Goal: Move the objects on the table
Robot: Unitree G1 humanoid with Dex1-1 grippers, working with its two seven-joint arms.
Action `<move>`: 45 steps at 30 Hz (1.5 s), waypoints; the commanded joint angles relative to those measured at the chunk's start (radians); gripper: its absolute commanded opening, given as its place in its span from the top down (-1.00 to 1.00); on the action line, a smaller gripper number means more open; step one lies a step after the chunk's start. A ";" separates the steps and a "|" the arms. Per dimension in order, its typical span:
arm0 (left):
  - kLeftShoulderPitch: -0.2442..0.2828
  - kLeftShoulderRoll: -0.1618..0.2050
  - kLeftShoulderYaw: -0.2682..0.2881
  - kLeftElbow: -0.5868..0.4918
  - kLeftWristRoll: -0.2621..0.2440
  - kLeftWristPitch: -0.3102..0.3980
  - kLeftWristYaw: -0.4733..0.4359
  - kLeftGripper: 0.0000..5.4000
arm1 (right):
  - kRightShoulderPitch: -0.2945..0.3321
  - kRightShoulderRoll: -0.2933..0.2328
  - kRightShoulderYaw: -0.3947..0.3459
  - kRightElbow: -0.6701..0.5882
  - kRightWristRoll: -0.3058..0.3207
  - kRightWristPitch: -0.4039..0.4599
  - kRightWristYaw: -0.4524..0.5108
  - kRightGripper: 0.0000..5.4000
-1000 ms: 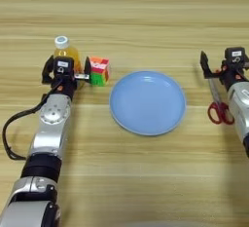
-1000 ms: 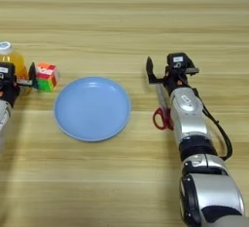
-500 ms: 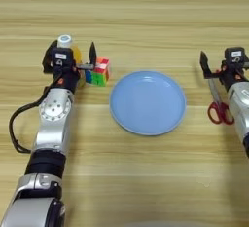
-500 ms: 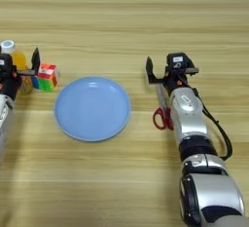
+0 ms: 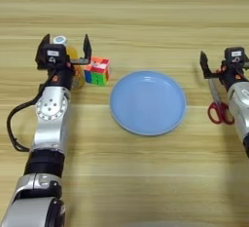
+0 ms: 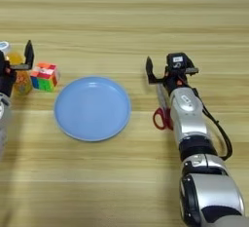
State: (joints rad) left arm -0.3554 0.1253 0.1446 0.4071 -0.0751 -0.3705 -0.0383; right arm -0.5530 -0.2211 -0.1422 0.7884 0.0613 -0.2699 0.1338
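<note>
My left gripper [image 5: 66,47] is open, its two black fingers spread wide on either side of the small orange-juice bottle [image 5: 74,55]. The bottle's white cap [image 5: 60,40] shows just behind the gripper body, which hides most of the bottle. A multicoloured puzzle cube [image 5: 96,70] sits just right of the right finger. Red-handled scissors [image 6: 162,116] lie right of the plate, blades pointing away from me. My right gripper [image 6: 170,71] hovers open over the blade tips, holding nothing. All of this rests on the wooden table [image 5: 126,11].
A round blue plate [image 5: 147,103] with nothing on it lies in the middle between the two arms. A black cable [image 5: 13,123] loops out left of my left forearm.
My left gripper has risen higher and spread its fingers around the bottle. The bottle, cube, scissors and right arm have not moved.
</note>
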 commanded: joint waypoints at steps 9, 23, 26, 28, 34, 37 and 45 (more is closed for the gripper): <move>-0.011 -0.016 0.031 -0.072 -0.060 -0.174 -0.017 -1.00 | -0.004 -0.003 0.009 -0.008 -0.006 0.000 0.014 -1.00; -0.011 0.019 0.190 -0.154 0.056 -0.244 0.191 -1.00 | 0.035 0.016 0.081 -0.077 -0.016 -0.019 0.117 -1.00; -0.019 0.043 0.214 -0.100 0.123 -0.199 0.276 -1.00 | 0.058 0.024 0.110 -0.120 -0.018 -0.020 0.155 -1.00; -0.028 0.060 0.211 -0.041 0.157 -0.145 0.311 -1.00 | 0.065 0.027 0.117 -0.132 -0.021 -0.019 0.165 -1.00; -0.064 0.108 0.172 0.126 0.184 -0.034 0.312 -1.00 | 0.075 0.030 0.121 -0.153 -0.023 -0.008 0.171 -1.00; -0.083 0.112 0.165 0.196 0.154 -0.004 0.283 -1.00 | 0.091 0.035 0.130 -0.192 -0.022 -0.004 0.181 -1.00; -0.110 0.145 0.140 0.305 0.125 0.038 0.206 -1.00 | 0.207 0.054 0.242 -0.415 -0.062 0.066 0.238 -1.00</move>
State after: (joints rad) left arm -0.4480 0.2572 0.2907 0.6921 0.0678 -0.3522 0.1769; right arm -0.3822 -0.1738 0.0612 0.4247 0.0181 -0.2425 0.3495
